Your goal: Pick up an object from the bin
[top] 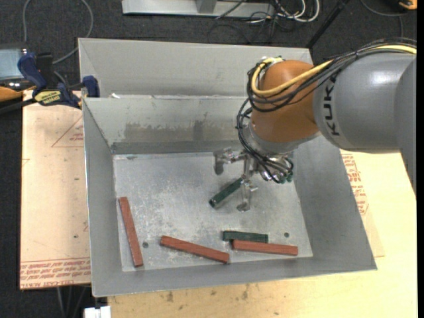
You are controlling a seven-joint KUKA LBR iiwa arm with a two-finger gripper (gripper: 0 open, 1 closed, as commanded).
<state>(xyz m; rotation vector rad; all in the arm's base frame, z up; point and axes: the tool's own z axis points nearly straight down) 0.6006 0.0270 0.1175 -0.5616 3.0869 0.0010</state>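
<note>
My gripper (245, 194) hangs under the orange wrist cover, over the middle of the bin, right of centre. A dark green stick (225, 193) lies slanted there, its upper right end meeting the gripper and its lower left end pointing away. Whether it is gripped is hidden. A shorter dark green stick (245, 236) lies flat nearer the front, with a red-brown stick (265, 247) right beside it.
A second red-brown stick (194, 249) lies along the front of the bin floor. A third (130, 232) lies lengthwise at the left wall. The arm comes in from the right, above the bin's right wall.
</note>
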